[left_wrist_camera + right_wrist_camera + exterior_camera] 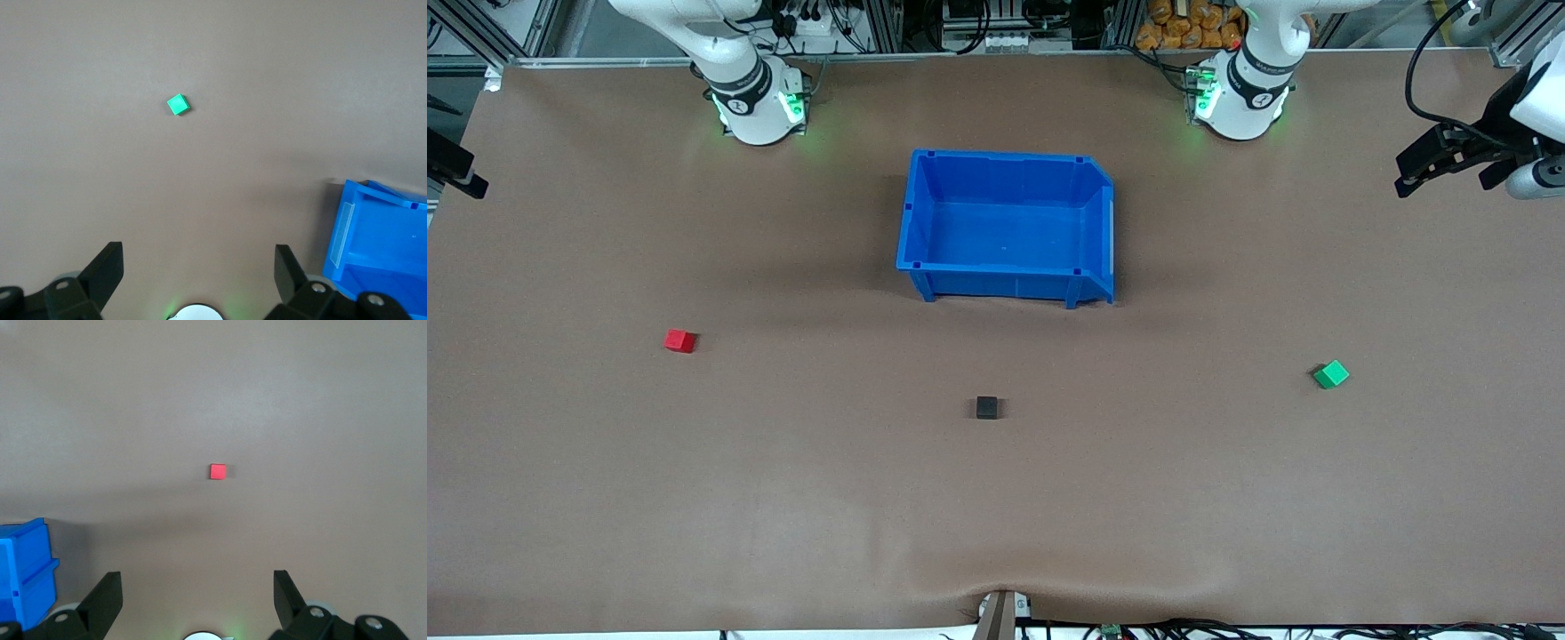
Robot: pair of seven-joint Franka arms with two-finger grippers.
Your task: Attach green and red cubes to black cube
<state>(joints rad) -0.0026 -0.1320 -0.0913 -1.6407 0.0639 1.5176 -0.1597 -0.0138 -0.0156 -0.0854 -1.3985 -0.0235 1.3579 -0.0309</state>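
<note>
You are at the very start of the task, as I judge it: none of the three cubes is touched yet and they lie well apart on the brown table (pixel 605 498). The black cube (pixel 987 407) sits in the middle, nearer to the front camera than the blue bin (pixel 911 213). The red cube (pixel 679 340) lies toward the right arm's end of the table, and the green cube (pixel 1330 374) lies toward the left arm's end, turned a little on its corner. The left gripper (pixel 199 267) hangs high over the table near its own base, its fingers wide apart and holding nothing, and its wrist view shows the green one on the bare surface with a corner of the bin beside. The right gripper (pixel 197 590) hangs in the same way, fingers apart and empty, with the red one in the middle of its wrist view. Your next move, I think, is to bring one gripper down over its coloured cube, line up the fingers with two flat faces, and close. For the green one you probably need to rotate the wrist first, because it is not square to the fingers.
</note>
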